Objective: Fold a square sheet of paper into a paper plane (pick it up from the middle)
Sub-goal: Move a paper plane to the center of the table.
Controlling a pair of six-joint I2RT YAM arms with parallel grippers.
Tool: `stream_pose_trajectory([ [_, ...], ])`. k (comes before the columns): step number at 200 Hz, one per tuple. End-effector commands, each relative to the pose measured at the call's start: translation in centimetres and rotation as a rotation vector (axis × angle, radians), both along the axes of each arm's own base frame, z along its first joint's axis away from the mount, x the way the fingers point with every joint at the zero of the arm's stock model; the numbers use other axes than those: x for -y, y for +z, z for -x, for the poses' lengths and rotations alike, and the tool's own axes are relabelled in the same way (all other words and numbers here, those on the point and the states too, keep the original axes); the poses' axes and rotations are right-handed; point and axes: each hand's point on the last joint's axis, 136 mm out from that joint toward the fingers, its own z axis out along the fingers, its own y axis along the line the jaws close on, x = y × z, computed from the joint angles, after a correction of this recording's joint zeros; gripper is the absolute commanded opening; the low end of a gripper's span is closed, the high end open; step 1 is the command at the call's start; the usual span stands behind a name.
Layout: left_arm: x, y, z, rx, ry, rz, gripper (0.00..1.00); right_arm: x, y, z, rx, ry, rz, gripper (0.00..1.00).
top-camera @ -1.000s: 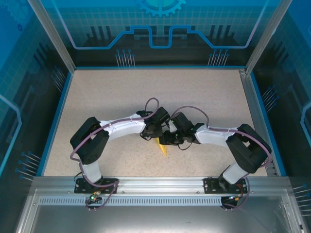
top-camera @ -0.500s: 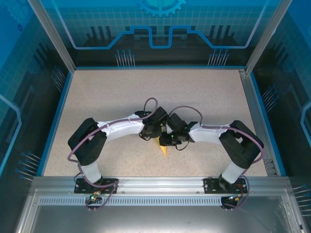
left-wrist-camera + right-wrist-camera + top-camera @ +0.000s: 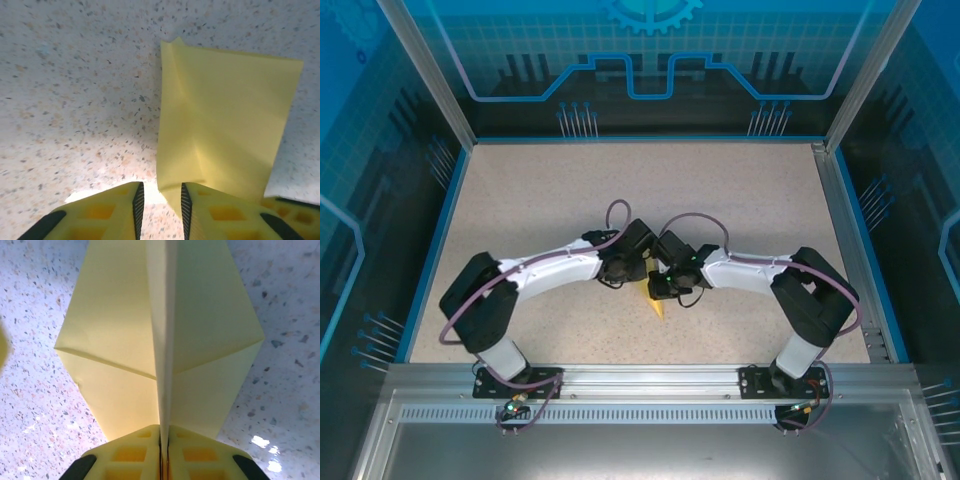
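Two arms meet mid-counter over the paper plane, which lies toward the near edge with its wings spread. The right gripper has its jaws clenched on the raised centre crease. The left gripper has its jaws parted, a paper corner reaching between them.

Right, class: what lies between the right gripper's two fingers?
The paper's raised centre fold stands there, pinched between the shut jaws of the right gripper. The right wrist view shows it.
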Motion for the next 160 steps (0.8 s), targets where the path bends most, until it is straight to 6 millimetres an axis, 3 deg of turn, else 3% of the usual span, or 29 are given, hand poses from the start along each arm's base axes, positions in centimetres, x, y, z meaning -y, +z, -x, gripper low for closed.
stream_pose_trajectory([
  [1,-1.4,2.1,0.3,0.085,0.035,0.006,0.34,1.2,1.7,-0.9,0.063,-0.014,0.128,0.1],
  [33,-4.7,2.7,0.9,0.119,0.128,0.011,0.36,2.5,2.0,-1.8,0.071,-0.072,0.281,0.11],
  [68,-7.0,1.8,1.6,0.108,0.189,0.041,0.38,1.5,1.3,-2.5,0.055,-0.079,0.315,0.12],
  [160,-7.5,0.7,1.9,0.085,0.19,0.053,0.39,0.6,-0.8,-2.9,0.011,-0.114,0.324,0.16],
])
